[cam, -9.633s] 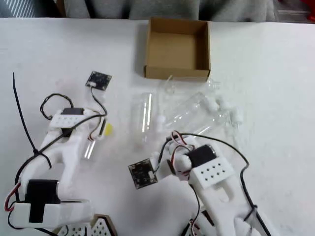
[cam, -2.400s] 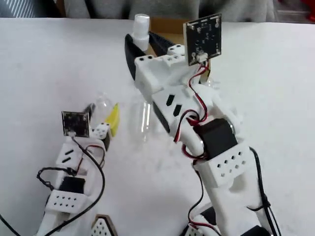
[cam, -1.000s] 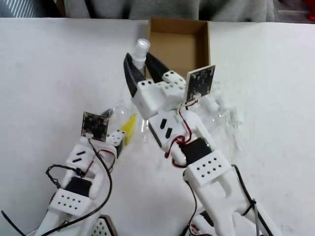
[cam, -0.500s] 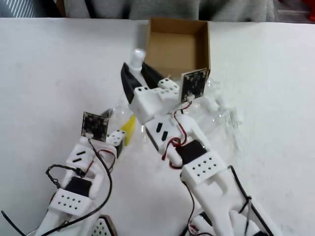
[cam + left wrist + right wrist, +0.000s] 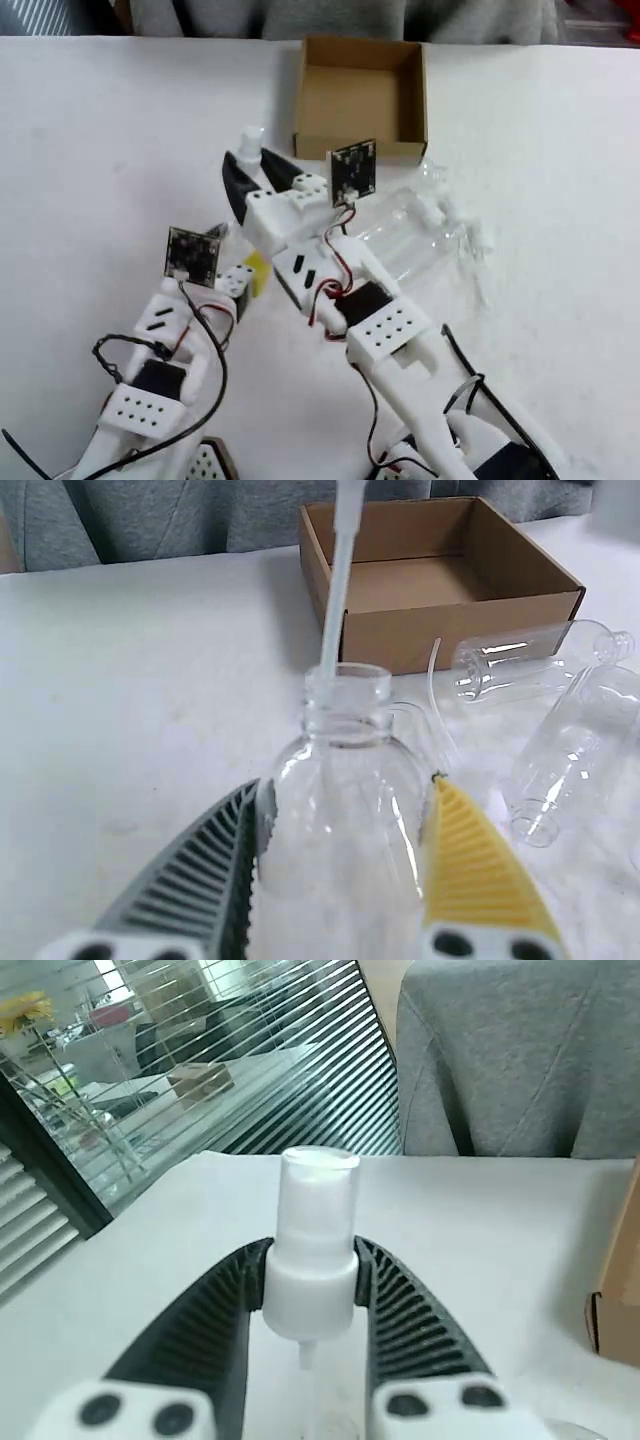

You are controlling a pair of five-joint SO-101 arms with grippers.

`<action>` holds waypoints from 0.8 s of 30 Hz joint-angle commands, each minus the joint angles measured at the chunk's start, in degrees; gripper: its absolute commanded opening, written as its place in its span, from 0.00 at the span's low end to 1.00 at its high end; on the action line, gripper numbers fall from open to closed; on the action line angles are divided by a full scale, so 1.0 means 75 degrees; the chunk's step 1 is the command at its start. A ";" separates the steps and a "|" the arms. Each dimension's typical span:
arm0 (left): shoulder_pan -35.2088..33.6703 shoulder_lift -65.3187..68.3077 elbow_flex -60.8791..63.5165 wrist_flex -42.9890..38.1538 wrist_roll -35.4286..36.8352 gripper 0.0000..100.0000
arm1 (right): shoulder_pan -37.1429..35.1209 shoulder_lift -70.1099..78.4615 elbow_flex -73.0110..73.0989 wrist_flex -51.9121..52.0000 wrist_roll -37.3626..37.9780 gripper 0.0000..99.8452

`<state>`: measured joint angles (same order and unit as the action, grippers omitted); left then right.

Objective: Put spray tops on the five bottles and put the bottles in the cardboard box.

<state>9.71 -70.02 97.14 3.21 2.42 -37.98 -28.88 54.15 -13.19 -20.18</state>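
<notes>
The left arm (image 5: 150, 350) and right arm (image 5: 400, 340) are white plastic with black motors (image 5: 372, 300), red and black cables (image 5: 224, 372) and a dark square wrist circuit board (image 5: 193, 255). The left end effector (image 5: 345, 790) is ribbed grey and yellow, the right end effector (image 5: 310, 1250) black.

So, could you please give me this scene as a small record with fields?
left end effector: shut on upright clear bottle
right end effector: shut on spray top, above that bottle
tube: lower end at the bottle's neck
cardboard box: open, no bottles inside
loose bottles: lying on the table near the box
</notes>
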 commanded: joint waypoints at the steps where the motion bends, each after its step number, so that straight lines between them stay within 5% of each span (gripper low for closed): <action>1: -0.0006 -0.0170 -0.0012 0.0035 -0.0082 0.05 | -0.0193 -0.0111 -0.0059 0.0475 -0.0023 0.02; 24: -0.0064 -0.0182 -0.0012 0.0035 -0.0082 0.05 | -0.0568 -0.0041 0.0598 0.0873 0.0117 0.02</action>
<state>9.71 -70.02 97.14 3.47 2.15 -40.97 -28.88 59.08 -6.95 -20.18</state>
